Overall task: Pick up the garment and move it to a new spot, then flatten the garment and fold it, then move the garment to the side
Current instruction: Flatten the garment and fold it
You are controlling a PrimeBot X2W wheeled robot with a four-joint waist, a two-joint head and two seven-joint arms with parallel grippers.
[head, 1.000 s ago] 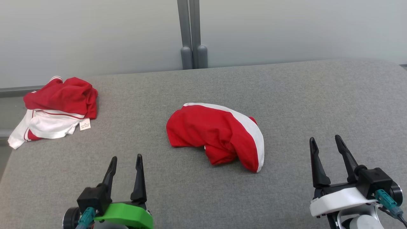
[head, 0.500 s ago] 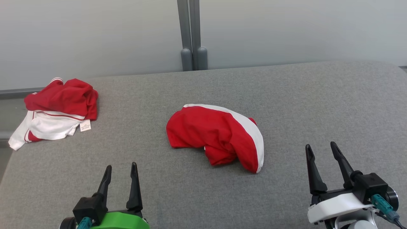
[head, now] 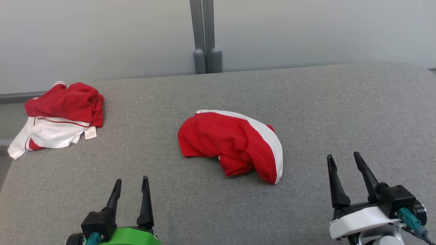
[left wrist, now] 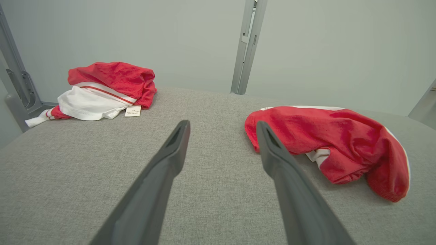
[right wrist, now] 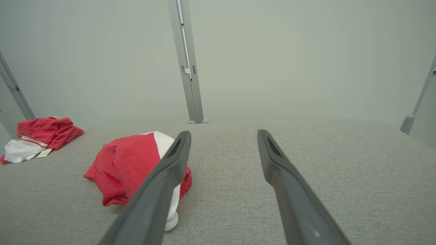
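A crumpled red garment (head: 231, 144) with a white side band lies in the middle of the grey padded table (head: 340, 109); it also shows as the garment (left wrist: 327, 143) right of my left fingers and the garment (right wrist: 133, 163) behind my right gripper's left finger. My left gripper (head: 131, 179) stands open near the front edge, short and left of it, holding nothing. My right gripper (head: 343, 155) is open too, off to the garment's right and nearer to me. The left gripper (left wrist: 222, 123) and right gripper (right wrist: 223, 132) both have bare table between their fingers.
A second red and white garment (head: 58, 119) with a small white label lies bunched at the table's far left corner. A grey post (head: 206, 37) stands behind the table's back edge against a pale wall. The right half of the table is bare fabric.
Both grippers have drawn back a little toward the table's near edge, staying open. The garments have not moved.
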